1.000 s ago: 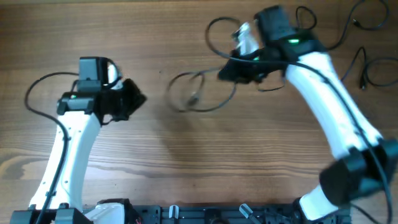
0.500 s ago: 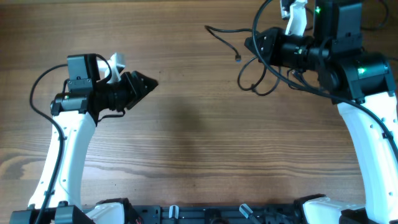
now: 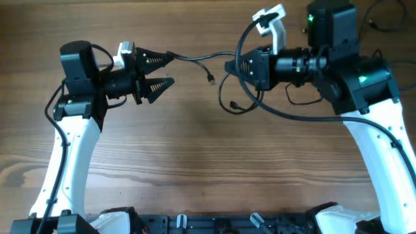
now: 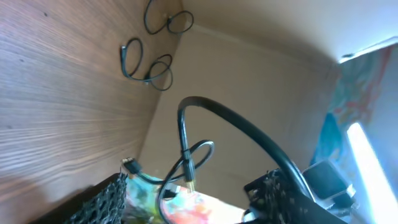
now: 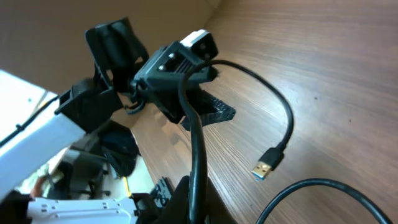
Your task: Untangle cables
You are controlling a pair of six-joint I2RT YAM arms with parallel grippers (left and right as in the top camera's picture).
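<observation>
A thin black cable (image 3: 195, 58) stretches in the air between my two grippers. My right gripper (image 3: 229, 66) is shut on the cables, and a loop (image 3: 235, 104) and a loose plug (image 3: 211, 78) hang below it. In the right wrist view the gripped cable (image 5: 198, 143) rises out of the shut right gripper (image 5: 194, 198), with a gold USB plug (image 5: 267, 168) dangling beside it. My left gripper (image 3: 170, 69) is open, and a bend of the cable lies against its upper fingertip. The left wrist view shows its mesh fingers (image 4: 102, 200) wide apart, with a cable loop (image 4: 193, 158) ahead of them.
More black cables (image 3: 389, 23) lie at the table's back right corner; the left wrist view shows these other cables (image 4: 149, 62) as small coils on the wood. Thick arm wires (image 3: 52, 107) loop beside the left arm. The base rail (image 3: 214, 224) runs along the front edge.
My left gripper has opened and swung up and right to the cable. My right gripper has carried the cables up, so one cable now spans between the two grippers.
</observation>
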